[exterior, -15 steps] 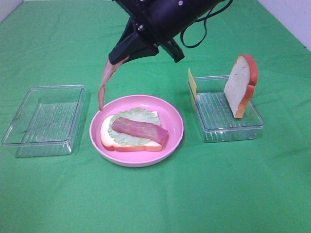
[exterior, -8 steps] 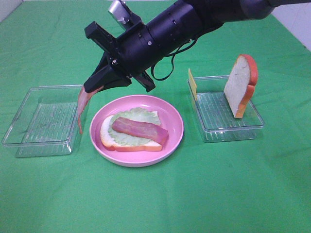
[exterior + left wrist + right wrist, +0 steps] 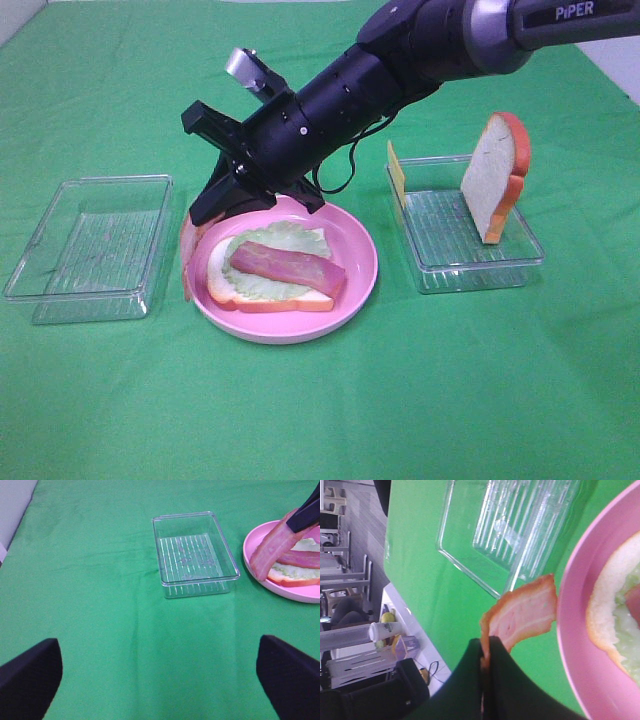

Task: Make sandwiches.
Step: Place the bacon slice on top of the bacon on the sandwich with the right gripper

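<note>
While left gripper (image 3: 160,680) hangs wide open, right gripper (image 3: 207,210) pinches limp, light bacon strip (image 3: 188,262) by one end at pink plate's (image 3: 365,262) left rim. Half-built sandwich (image 3: 275,275) mid-plate. Stiff bread slice (image 3: 495,180) upright in right tray (image 3: 480,275), best taken by crust.

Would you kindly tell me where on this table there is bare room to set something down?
Freest: the green cloth in front of the pink plate; the left tray is empty. Crowded: the gap between left tray and plate, where the right gripper holds a bacon strip, and the right tray, holding a bread slice and cheese.
</note>
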You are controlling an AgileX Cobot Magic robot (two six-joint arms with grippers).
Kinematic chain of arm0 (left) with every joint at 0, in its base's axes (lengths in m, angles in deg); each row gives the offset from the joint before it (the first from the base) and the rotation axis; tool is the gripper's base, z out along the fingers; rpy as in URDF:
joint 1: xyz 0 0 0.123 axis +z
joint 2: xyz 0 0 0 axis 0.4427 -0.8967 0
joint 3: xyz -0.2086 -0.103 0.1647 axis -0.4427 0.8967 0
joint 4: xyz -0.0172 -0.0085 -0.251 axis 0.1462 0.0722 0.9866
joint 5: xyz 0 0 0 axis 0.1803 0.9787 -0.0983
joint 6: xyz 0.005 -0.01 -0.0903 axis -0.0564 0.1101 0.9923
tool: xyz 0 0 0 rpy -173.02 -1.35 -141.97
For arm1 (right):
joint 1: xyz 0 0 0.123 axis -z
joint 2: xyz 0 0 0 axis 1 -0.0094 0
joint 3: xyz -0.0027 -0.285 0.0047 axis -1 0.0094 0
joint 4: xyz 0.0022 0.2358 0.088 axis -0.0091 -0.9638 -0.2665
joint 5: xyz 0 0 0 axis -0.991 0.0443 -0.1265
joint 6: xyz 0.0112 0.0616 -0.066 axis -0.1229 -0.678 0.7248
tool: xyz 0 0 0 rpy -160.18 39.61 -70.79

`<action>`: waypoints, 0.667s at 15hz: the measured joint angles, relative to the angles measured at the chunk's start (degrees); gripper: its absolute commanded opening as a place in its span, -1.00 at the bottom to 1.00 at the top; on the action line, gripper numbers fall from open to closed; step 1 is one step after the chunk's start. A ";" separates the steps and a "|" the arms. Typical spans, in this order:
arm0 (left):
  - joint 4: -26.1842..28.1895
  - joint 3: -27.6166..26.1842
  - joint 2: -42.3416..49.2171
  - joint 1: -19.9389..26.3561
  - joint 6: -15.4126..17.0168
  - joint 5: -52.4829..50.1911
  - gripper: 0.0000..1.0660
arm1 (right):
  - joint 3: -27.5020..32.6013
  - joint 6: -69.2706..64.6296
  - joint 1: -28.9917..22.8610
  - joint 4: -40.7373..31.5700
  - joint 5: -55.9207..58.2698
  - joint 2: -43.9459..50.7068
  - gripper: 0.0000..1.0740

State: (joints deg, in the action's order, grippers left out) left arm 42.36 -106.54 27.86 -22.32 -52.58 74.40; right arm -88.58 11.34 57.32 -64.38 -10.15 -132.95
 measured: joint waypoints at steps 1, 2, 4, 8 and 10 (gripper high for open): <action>0.00 0.00 0.00 0.00 0.00 0.00 0.89 | 0.00 -0.17 0.00 1.72 -0.40 0.00 -1.00; 0.00 0.00 0.00 0.00 0.00 0.00 0.89 | 0.00 -0.63 0.00 3.44 -0.46 0.00 -1.00; 0.00 0.00 0.00 0.00 0.00 0.00 0.89 | 0.00 -1.83 0.00 7.10 -0.74 0.00 -1.00; 0.00 0.00 0.00 0.00 0.00 0.00 0.89 | 0.00 -6.93 0.00 16.73 -2.01 0.00 -1.00; 0.00 0.00 0.00 0.00 0.00 0.00 0.89 | 0.00 -7.96 0.00 19.88 -3.09 0.00 -1.00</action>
State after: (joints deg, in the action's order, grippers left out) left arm 42.36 -106.54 27.86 -22.32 -52.58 74.40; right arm -88.58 3.37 57.32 -44.50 -13.25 -132.95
